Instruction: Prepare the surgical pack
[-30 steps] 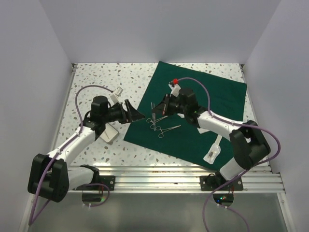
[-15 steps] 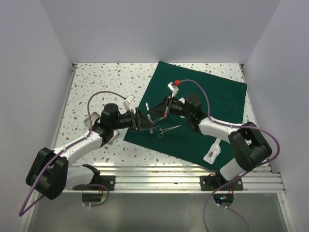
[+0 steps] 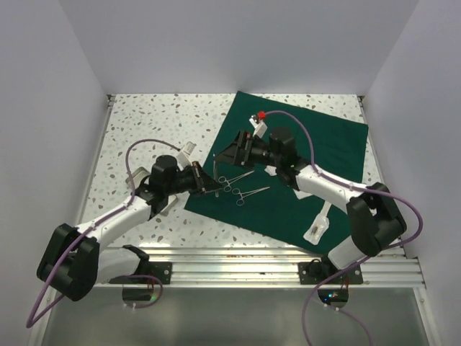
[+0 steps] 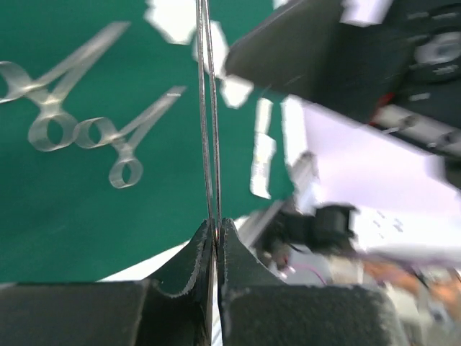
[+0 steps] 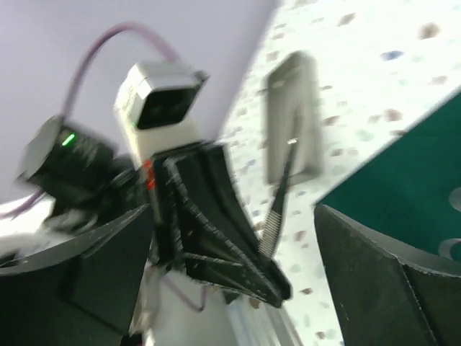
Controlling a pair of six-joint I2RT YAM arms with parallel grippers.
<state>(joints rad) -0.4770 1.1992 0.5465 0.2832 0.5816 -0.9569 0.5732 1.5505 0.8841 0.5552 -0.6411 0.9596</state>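
The dark green drape (image 3: 310, 151) of the surgical pack lies flat on the right half of the table. Two ring-handled steel forceps (image 3: 241, 187) rest near its left edge and also show in the left wrist view (image 4: 79, 122). My left gripper (image 3: 207, 184) hangs over that edge, shut on thin steel tweezers (image 4: 207, 108) that stick out past its jaws (image 4: 216, 225). My right gripper (image 3: 234, 151) faces it from just beyond the tweezers' far tip, open with nothing between its fingers (image 5: 230, 216). From the right wrist the tweezers (image 5: 277, 209) stand clear of both fingers.
A small steel tray (image 3: 163, 200) lies on the speckled tabletop, partly hidden under my left arm, and shows again in the right wrist view (image 5: 292, 119). A white packet (image 3: 318, 227) sits at the drape's near right corner. White walls close in the table on three sides.
The right gripper held the tweezers and has opened and drawn back. The left gripper has moved in from the left and shut on the tweezers.
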